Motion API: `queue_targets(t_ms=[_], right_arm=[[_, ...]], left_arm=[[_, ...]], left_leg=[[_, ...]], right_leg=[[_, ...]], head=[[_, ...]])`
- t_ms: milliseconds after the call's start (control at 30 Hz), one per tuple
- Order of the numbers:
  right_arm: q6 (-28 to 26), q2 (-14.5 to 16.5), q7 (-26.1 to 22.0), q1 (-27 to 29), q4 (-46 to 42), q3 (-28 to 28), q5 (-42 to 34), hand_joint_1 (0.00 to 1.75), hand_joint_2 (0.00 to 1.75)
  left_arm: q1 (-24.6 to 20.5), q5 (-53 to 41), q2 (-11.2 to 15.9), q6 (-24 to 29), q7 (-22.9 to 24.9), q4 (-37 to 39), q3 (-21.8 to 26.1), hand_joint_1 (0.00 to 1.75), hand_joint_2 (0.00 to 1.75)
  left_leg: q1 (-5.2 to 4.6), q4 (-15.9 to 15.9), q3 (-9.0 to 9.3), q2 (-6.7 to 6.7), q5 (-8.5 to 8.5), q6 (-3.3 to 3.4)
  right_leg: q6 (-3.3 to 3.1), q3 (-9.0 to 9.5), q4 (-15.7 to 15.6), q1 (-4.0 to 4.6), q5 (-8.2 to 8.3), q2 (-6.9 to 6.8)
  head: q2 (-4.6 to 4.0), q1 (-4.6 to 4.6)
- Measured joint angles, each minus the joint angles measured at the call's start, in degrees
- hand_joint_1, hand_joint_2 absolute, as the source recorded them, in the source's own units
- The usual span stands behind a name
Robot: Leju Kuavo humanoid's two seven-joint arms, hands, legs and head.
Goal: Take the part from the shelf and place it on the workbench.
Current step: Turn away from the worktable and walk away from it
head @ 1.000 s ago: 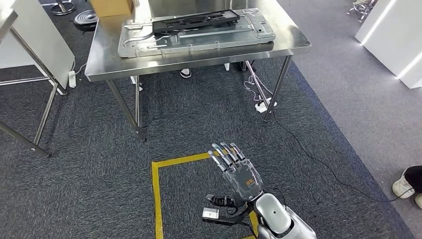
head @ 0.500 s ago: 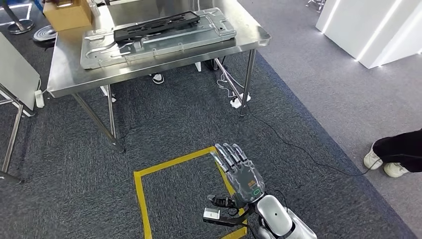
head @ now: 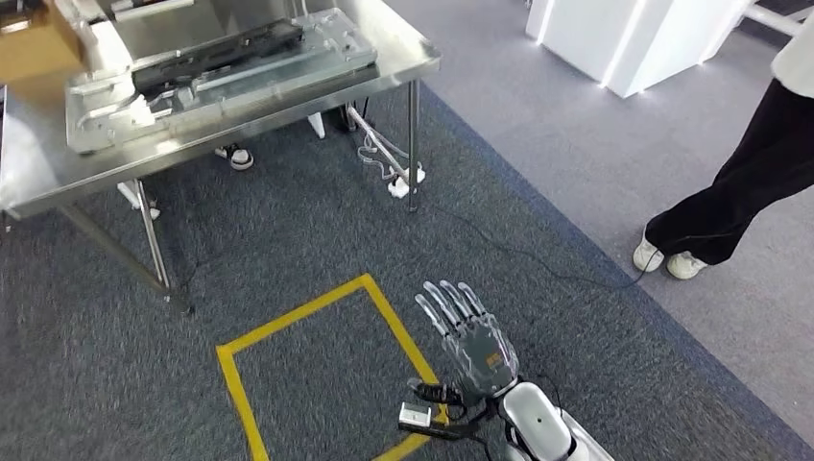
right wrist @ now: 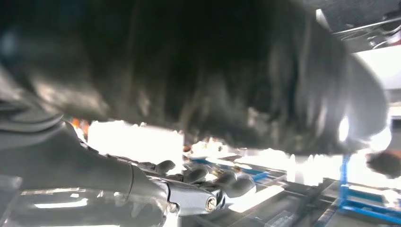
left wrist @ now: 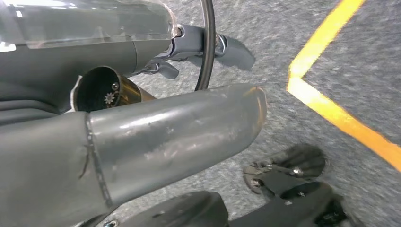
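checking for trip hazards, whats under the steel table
Under the steel table, on dark grey carpet: a white power strip with cables by the leg, and a person's white shoe. The tabletop covers whatever lies further back.

Right hand (head: 475,346): grey back plate with small orange and green markings, slim silver-and-dark fingers (head: 444,305). Behind the hand a rounded glossy silver forearm shell (head: 533,427). Beside the wrist, black cables (head: 437,392) and a small white tag-like block (head: 414,416) on a dark bracket.

Left hand (left wrist: 156,137) in the left wrist view: thick grey thumb with scuffed, scratched surface and a visible seam; a brass-coloured socket (left wrist: 101,92) with a small star-shaped screw inside; clear plastic cover (left wrist: 90,21) above it; a thin black cable (left wrist: 208,45) looping past; dark fingers (left wrist: 283,170) with small screws.

Right wrist view: blurred dark grey fingers (right wrist: 208,177), one screw at a joint.
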Motion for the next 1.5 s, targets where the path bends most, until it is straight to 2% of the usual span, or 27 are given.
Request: queue_targets(t_ms=[67, 100, 167, 233, 300, 333, 367, 433, 500, 533, 600, 667, 733, 800, 833, 867, 967, 1033, 1100, 1167, 1233, 1267, 1300, 1333, 1367, 1433, 1500], right_arm=[[0.0, 0.0, -0.1, 0.2, 0.0, -0.4, -0.1, 0.0, 0.0], [0.0, -0.1, -0.3, 0.2, -0.1, -0.6, -0.1, 0.0, 0.0], [0.1, -0.2, -0.6, 0.3, -0.1, -0.8, -0.4, 0.0, 0.0], [0.2, -0.2, -0.9, 0.4, 0.0, -0.8, -0.6, 0.0, 0.0], [0.3, -0.4, -1.0, 0.7, 0.2, -0.8, -0.7, 0.0, 0.0], [0.4, -0.6, -1.1, 0.9, 0.2, -0.9, -0.7, 0.0, 0.0], [0.4, -0.8, -1.2, 1.1, 0.3, -1.0, -0.8, 0.0, 0.0], [0.3, -1.2, -1.3, 1.2, 0.1, -1.2, -0.9, 0.0, 0.0], [0.3, -1.5, -1.3, 1.3, -0.2, -1.4, -0.9, 0.0, 0.0], [0.3, -1.7, -1.3, 1.4, -0.4, -1.5, -0.9, 0.0, 0.0], [0.4, -2.2, -1.3, 1.6, -0.8, -1.9, -0.9, 0.0, 0.0], [0.4, -2.7, -1.3, 1.3, -1.2, -2.3, -1.0, 0.0, 0.0], [0.5, -2.9, -1.3, 1.0, -1.3, -2.5, -1.0, 0.0, 0.0], [0.5, -3.0, -1.3, 1.0, -1.3, -2.5, -1.0, 0.0, 0.0], [0.5, -3.1, -1.3, 1.1, -1.3, -2.5, -1.0, 0.0, 0.0], [0.6, -3.2, -1.3, 1.1, -1.3, -2.5, -1.0, 0.0, 0.0], [0.6, -3.3, -1.3, 1.0, -1.4, -2.7, -1.0, 0.0, 0.0], [0.5, -3.4, -1.4, 1.0, -1.5, -2.9, -1.2, 0.0, 0.0], [0.4, -3.3, -1.6, 1.0, -1.4, -3.3, -2.8, 0.0, 0.0], [0.0, -3.2, -2.1, 1.3, -1.1, -4.0, -6.0, 0.0, 0.0], [-1.3, -2.5, -3.1, 2.2, 0.3, -5.3, -10.8, 0.0, 0.0], [-2.3, -2.0, -4.1, 3.0, 1.6, -6.3, -14.0, 0.0, 0.0], [-3.4, -1.4, -5.5, 4.1, 3.4, -7.5, -17.9, 0.0, 0.0], [-4.5, -0.8, -7.2, 5.2, 5.6, -9.0, -22.1, 0.0, 0.0], [-5.5, -0.1, -9.2, 6.1, 8.4, -10.9, -26.4, 0.0, 0.0], [-7.2, 1.4, -12.9, 7.0, 14.9, -15.5, -33.1, 0.0, 0.0], [-8.1, 2.7, -15.0, 7.4, 20.9, -19.8, -36.0, 0.0, 0.0]], left_arm=[[0.1, 0.2, 0.0, 0.2, 0.0, 0.0, 0.1, 0.0, 0.0], [0.1, 0.3, 0.0, 0.2, 0.0, 0.0, 0.1, 0.0, 0.0], [0.4, 0.7, 0.0, 0.3, 0.1, 0.0, 0.4, 0.0, 0.0], [0.8, 1.1, -0.1, 0.4, 0.2, 0.1, 0.8, 0.0, 0.0], [1.2, 1.3, -0.3, 0.4, 0.3, 0.1, 1.1, 0.0, 0.0], [1.3, 1.4, -0.4, 0.4, 0.3, 0.1, 1.2, 0.0, 0.0], [1.4, 1.4, -0.6, 0.3, 0.1, 0.1, 1.3, 0.0, 0.0], [1.4, 1.4, -0.8, 0.2, -0.4, 0.1, 1.4, 0.0, 0.0], [1.1, 1.4, -1.0, 0.1, -1.0, 0.1, 1.5, 0.0, 0.0], [0.8, 1.3, -1.2, 0.1, -1.3, 0.1, 1.5, 0.0, 0.0], [0.2, 1.0, -1.7, 0.0, -2.1, 0.1, 1.5, 0.0, 0.0], [-0.6, 1.1, -2.0, 0.0, -3.1, 0.1, 1.5, 0.0, 0.0], [-1.3, 1.2, -2.1, 0.0, -3.8, 0.1, 1.5, 0.0, 0.0], [-1.7, 1.3, -2.1, 0.0, -4.0, 0.1, 1.5, 0.0, 0.0], [-1.8, 1.4, -2.1, 0.0, -4.0, 0.1, 1.5, 0.0, 0.0], [-1.9, 1.4, -2.2, 0.0, -4.0, 0.1, 1.5, 0.0, 0.0], [-2.3, 1.4, -2.3, 0.0, -4.2, 0.1, 1.5, 0.0, 0.0], [-2.6, 1.4, -2.3, 0.2, -4.6, 0.1, 1.5, 0.0, 0.0], [-2.8, 1.6, -2.2, 0.6, -4.9, 0.1, 1.5, 0.0, 0.0], [-2.8, 1.8, -1.9, 1.0, -4.4, 0.1, 1.6, 0.0, 0.0], [-2.2, 2.0, -1.4, 1.5, -3.3, 0.1, 1.6, 0.0, 0.0], [-1.6, 2.1, -1.1, 1.7, -2.8, 0.1, 1.8, 0.0, 0.0], [-1.0, 2.3, -0.7, 1.9, -2.4, 0.1, 2.0, 0.0, 0.0], [-0.2, 2.6, -0.3, 2.1, -2.1, 0.1, 2.3, 0.0, 0.0], [0.5, 2.9, 0.0, 2.3, -1.6, 0.1, 2.6, 0.0, 0.0], [1.5, 3.2, 0.6, 2.5, -0.8, 0.1, 3.3, 0.0, 0.0], [1.9, 3.2, 1.1, 2.6, -0.3, 0.1, 4.0, 0.0, 0.0]], left_leg=[[0.2, 0.1, 0.25, 0.91, -0.18, -0.88], [0.4, 0.5, 0.23, 0.51, -0.57, -1.25], [0.74, 3.9, -1.16, -2.28, -3.24, -1.73], [0.85, 11.4, -4.46, -5.15, -7.32, -1.81], [0.8, 16.6, -7.0, -5.86, -8.73, -1.52], [0.71, 16.0, -6.87, -6.01, -7.69, -1.17], [0.55, 13.4, -5.71, -6.36, -5.76, -0.66], [0.13, 5.6, -2.26, -8.84, -1.76, 0.84], [-0.28, 1.3, -0.51, -10.94, -0.21, 1.94], [-0.42, 1.0, -0.42, -11.02, -0.23, 2.16], [-0.43, 0.0, -0.1, -9.69, 0.43, 2.27], [-0.12, -1.4, 0.36, -8.12, 1.27, 2.53], [-0.08, -1.9, 0.45, -6.48, 1.54, 2.73], [-0.17, -1.8, 0.36, -4.77, 1.4, 2.67], [-0.18, -1.6, 0.34, -3.98, 1.27, 2.57], [-0.15, -1.4, 0.32, -3.23, 1.08, 2.42], [-0.33, -0.1, 0.22, -1.54, 0.08, 1.54], [-0.59, 0.4, 0.23, -0.77, -0.37, 0.89], [-0.44, 0.6, 0.34, -0.23, -0.69, 0.33], [-0.09, 2.9, -0.5, -2.09, -2.68, -0.27], [0.16, 9.5, -3.35, -4.94, -6.59, -0.65], [0.2, 13.3, -5.11, -5.62, -8.27, -0.72], [0.22, 16.1, -6.4, -5.88, -9.06, -0.71], [0.23, 16.8, -6.81, -5.98, -8.68, -0.62], [0.23, 15.2, -6.14, -6.14, -7.18, -0.47], [0.21, 7.4, -2.66, -7.91, -3.04, 0.08], [0.12, 1.8, -0.27, -9.73, -1.03, 0.48]], right_leg=[[-1.28, -0.39, 0.3, 0.27, 0.26, 1.26], [-1.76, -0.55, 0.3, 0.25, 0.45, 1.84], [-2.51, -0.82, 0.1, 0.14, 0.89, 3.01], [-2.88, -1.16, 0.1, 0.35, 1.09, 4.31], [-3.05, -1.39, 0.1, 0.73, 1.18, 5.89], [-3.09, -1.43, 0.2, 0.94, 1.21, 6.68], [-3.11, -1.4, 0.2, 1.12, 1.24, 7.45], [-3.01, -1.39, 0.3, 1.28, 1.32, 8.77], [-2.53, -1.76, 0.3, 0.96, 1.58, 9.96], [-2.14, -1.99, 0.2, 0.81, 1.81, 10.54], [-1.42, -2.26, 0.0, 0.67, 2.16, 11.05], [-1.12, -3.56, 2.4, 1.07, 0.49, 8.51], [-0.95, -6.83, 9.3, 1.25, -3.3, 5.37], [-0.57, -9.47, 15.1, 1.08, -5.31, 4.48], [-0.39, -9.33, 15.0, 0.95, -4.73, 4.26], [-0.25, -7.94, 12.7, 0.82, -3.21, 3.86], [-0.55, -1.9, 1.9, 0.87, 0.95, 0.94], [-1.27, -1.37, 0.5, 1.17, 1.08, 0.58], [-1.97, -1.58, 0.3, 1.12, 1.31, 1.73], [-2.7, -1.65, 0.0, 0.87, 1.65, 2.78], [-3.11, -1.86, -0.1, 0.82, 1.88, 3.93], [-3.2, -1.98, 0.0, 0.89, 1.93, 4.58], [-3.23, -2.06, 0.0, 0.97, 1.96, 5.29], [-3.23, -2.1, 0.0, 1.02, 1.96, 6.03], [-3.22, -2.11, 0.1, 1.05, 1.97, 6.79], [-3.08, -2.11, 0.2, 1.03, 2.01, 8.17], [-2.57, -2.27, 0.3, 1.01, 2.15, 9.23]], head=[[0.0, -0.07], [0.0, -0.06], [0.0, -0.08], [0.0, -0.09], [0.0, -0.09], [0.0, -0.08], [0.0, -0.09], [0.0, -0.05], [0.0, -0.08], [0.0, -0.1], [0.0, -0.11], [0.0, -0.04], [0.0, 0.02], [0.0, 0.01], [0.0, 0.0], [0.0, 0.0], [0.0, 0.01], [0.0, -0.02], [0.0, -0.02], [0.0, -0.02], [0.0, -0.03], [0.0, -0.04], [0.0, -0.03], [0.0, -0.03], [0.0, -0.04], [0.0, -0.03], [0.0, -0.03]])
